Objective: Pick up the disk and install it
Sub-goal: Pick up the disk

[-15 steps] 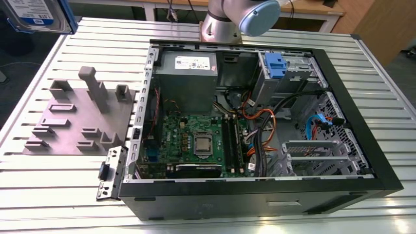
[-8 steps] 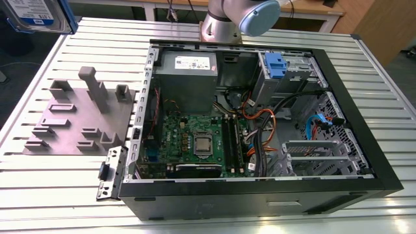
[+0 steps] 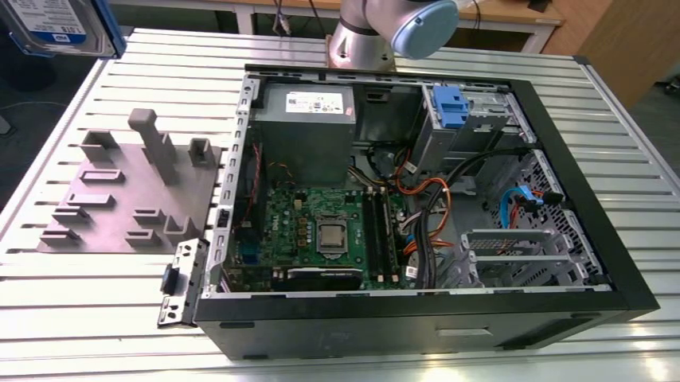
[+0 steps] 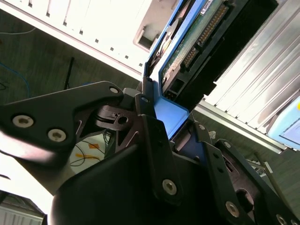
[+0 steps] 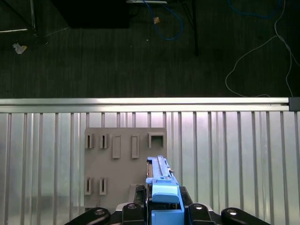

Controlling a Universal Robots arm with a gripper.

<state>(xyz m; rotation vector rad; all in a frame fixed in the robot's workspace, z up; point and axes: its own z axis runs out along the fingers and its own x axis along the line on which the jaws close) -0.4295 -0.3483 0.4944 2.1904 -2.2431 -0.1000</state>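
Gripper (image 5: 164, 212): closed on the blue carrier at one end of the disk, clamping it from both sides with black fingers (image 4: 152, 136).
Disk (image 5: 159, 180): held clear of the worktop and seen edge-on in the first wrist view. Circuit-board side and connector pins exposed in the second wrist view (image 4: 201, 37). In the exterior view, up at the far corner on the exterior view's left (image 3: 56, 24), label side facing the camera, well apart from the computer case.
Fixture block (image 5: 117, 161): grey, flat on the worktop below the held disk, covered in slots and raised posts. Just beside the case, on the exterior view's left (image 3: 117, 199).
Worktop (image 5: 234, 154): ribbed silver aluminium, carrying both block and case.
Computer case (image 3: 425, 318): black tower lying on its side, side panel off, interior open upward.
Motherboard (image 3: 308, 227): green, near the case's front wall, beside a tangle of orange and black cables (image 3: 425, 199).
Drive cage (image 3: 521, 255): bare metal, toward the exterior view's right.
Power supply box (image 3: 308, 119): grey, at the far end of the case.
Blue caddy (image 3: 451, 107): fixed beside the power supply box, toward the exterior view's right.
Robot arm (image 3: 393, 32): silver and pale blue, rising behind the case.
Floor (image 5: 117, 56): dark carpet beyond the worktop edge, with loose cables lying across it.
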